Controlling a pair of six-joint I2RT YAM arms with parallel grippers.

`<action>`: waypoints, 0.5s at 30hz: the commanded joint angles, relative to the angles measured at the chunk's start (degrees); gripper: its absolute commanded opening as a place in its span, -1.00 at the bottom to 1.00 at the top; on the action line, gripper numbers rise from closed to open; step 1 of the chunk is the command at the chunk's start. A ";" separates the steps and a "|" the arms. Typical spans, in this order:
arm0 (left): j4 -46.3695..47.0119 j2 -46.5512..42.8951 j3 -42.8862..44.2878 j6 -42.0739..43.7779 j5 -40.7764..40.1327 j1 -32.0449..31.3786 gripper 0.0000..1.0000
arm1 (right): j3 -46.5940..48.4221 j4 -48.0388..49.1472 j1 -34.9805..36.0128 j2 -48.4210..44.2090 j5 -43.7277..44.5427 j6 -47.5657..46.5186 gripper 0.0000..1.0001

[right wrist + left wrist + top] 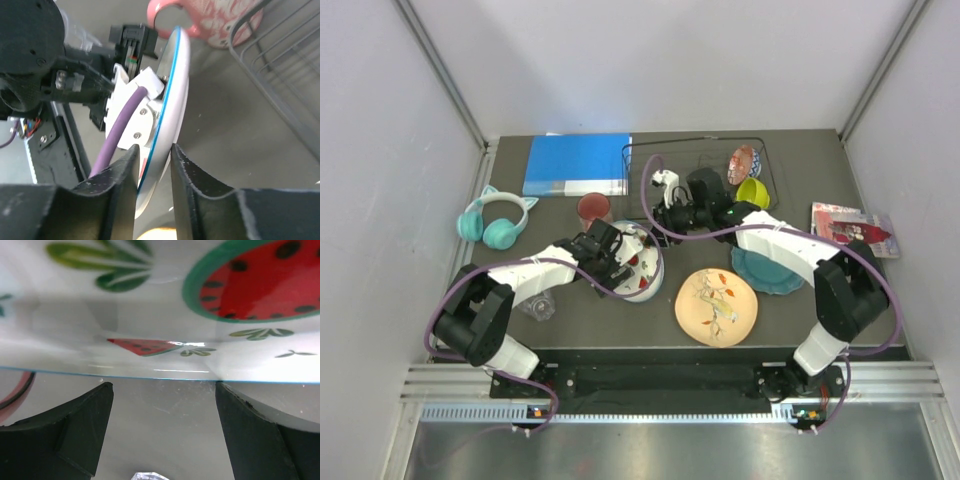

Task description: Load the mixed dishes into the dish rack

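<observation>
The white plate (642, 268) with red-and-green watermelon marks stands tilted on its edge at the table's middle. My right gripper (658, 232) is slightly open around its rim, which shows edge-on between the fingers in the right wrist view (167, 95). My left gripper (618, 255) is open, its fingers spread just under the plate's face (150, 315). The black wire dish rack (695, 141) at the back holds the red patterned bowl (744, 160) and the lime bowl (752, 191). The peach plate (717, 306), teal scalloped plate (770, 272), pink mug (594, 208) and clear glass (538, 304) are on the table.
A blue book (577, 164) lies left of the rack. Teal cat-ear headphones (496, 220) are at the far left. A red packet (850, 225) lies at the right edge. The rack's wires (280, 90) and the mug (225, 22) show beyond the plate.
</observation>
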 commanded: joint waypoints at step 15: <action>14.50 4.32 -3.85 -3.07 4.25 -1.49 0.74 | 1.42 -13.40 6.53 9.29 -10.54 -2.02 -0.67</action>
